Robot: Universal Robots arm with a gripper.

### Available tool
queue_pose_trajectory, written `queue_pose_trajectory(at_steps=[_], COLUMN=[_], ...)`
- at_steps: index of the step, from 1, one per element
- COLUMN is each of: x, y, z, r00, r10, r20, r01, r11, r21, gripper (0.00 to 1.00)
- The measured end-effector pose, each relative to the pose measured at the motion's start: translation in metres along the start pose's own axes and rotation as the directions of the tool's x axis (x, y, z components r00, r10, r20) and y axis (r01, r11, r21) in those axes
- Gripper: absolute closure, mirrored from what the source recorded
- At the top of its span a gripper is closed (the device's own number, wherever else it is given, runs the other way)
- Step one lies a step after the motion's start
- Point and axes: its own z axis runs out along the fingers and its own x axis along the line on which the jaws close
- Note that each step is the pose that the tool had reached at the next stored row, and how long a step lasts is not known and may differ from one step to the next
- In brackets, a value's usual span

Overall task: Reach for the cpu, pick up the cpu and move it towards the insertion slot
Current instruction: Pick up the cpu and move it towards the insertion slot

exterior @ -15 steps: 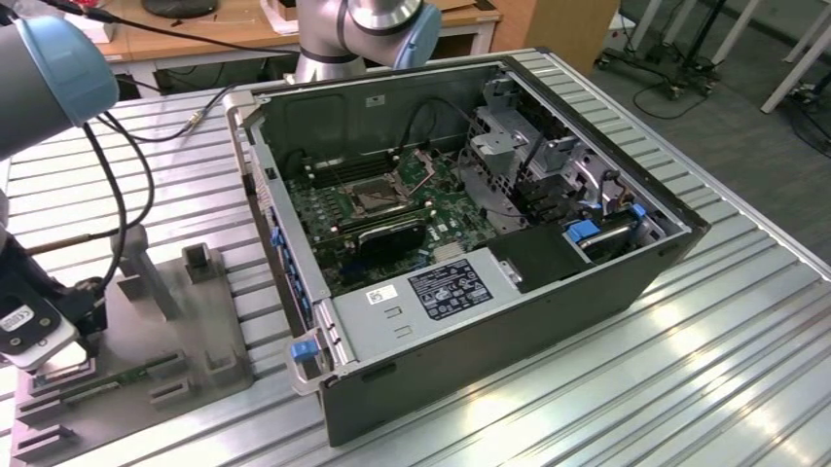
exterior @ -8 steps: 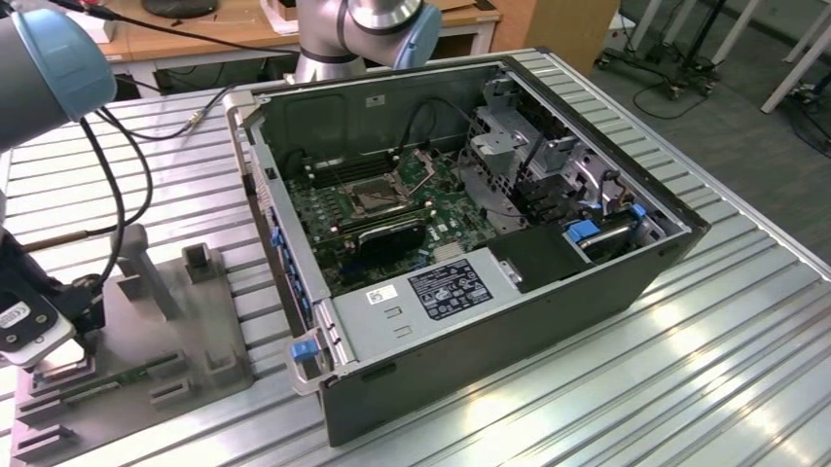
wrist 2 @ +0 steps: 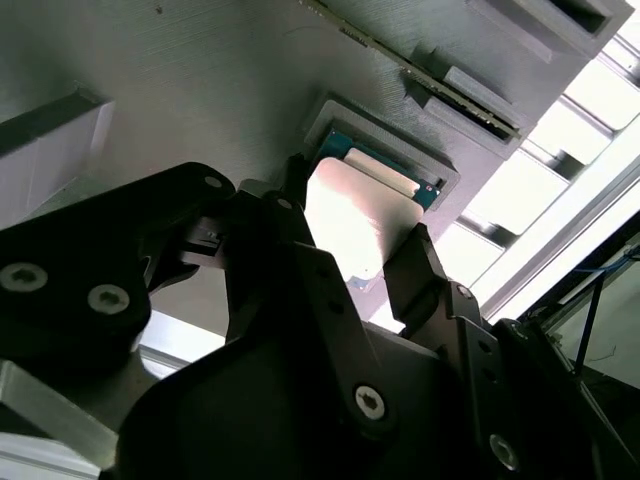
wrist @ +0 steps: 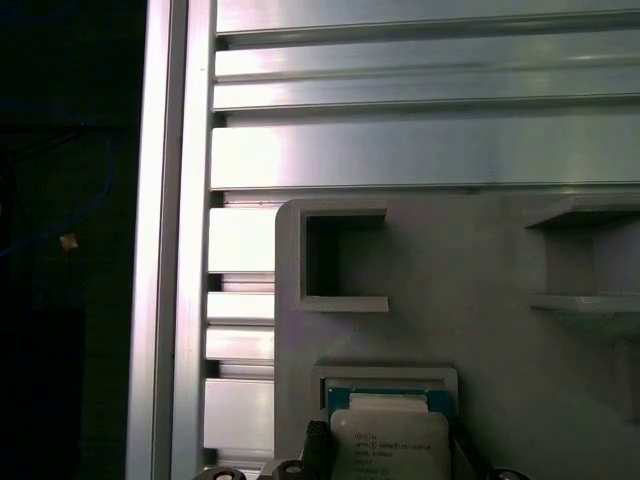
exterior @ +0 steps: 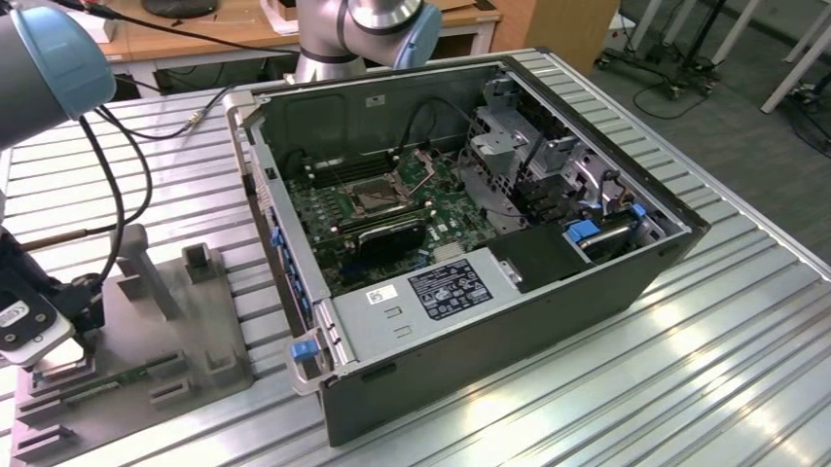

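Exterior view first: the end effector (exterior: pixel 53 362) is down low over the corner of the grey fixture tray (exterior: pixel 169 331) at the exterior view's left. The tray sits flat on the slatted desk (exterior: pixel 675 389), just beside the computer case (exterior: pixel 520 292). The case lies on its side with the panel off, I'd guess so the arm can come at the board from above. The insertion slot (exterior: pixel 376 197) is inside on the green board, well apart from the end effector.

Second wrist view: the cpu (wrist 2: pixel 355 225) sits in a shallow square pocket (wrist 2: pixel 447 185) of the tray, pale metal top facing up. The dark fingers (wrist 2: pixel 428 280) bracket it, one on each opposite edge, with no gap I can see, so I'd call that pinched onto the chip. I can't tell if it's been lifted clear of the pocket. The raised rim looks meant to keep the chip squared up for exactly this grab.

First wrist view: same story. The chip is framed by the pocket rim, its green board edge peeking out behind the metal top.
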Motion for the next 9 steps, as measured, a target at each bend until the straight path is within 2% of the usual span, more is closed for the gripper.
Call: queue_pose_trajectory(at_steps=[9], x=[0.0000], y=[0.0002], z=[-0.0048], r00=[1.0000], r10=[0.000], r20=[-0.0001], r01=[0.000], r11=[1.0000], r21=[0.0000], gripper=[0.45])
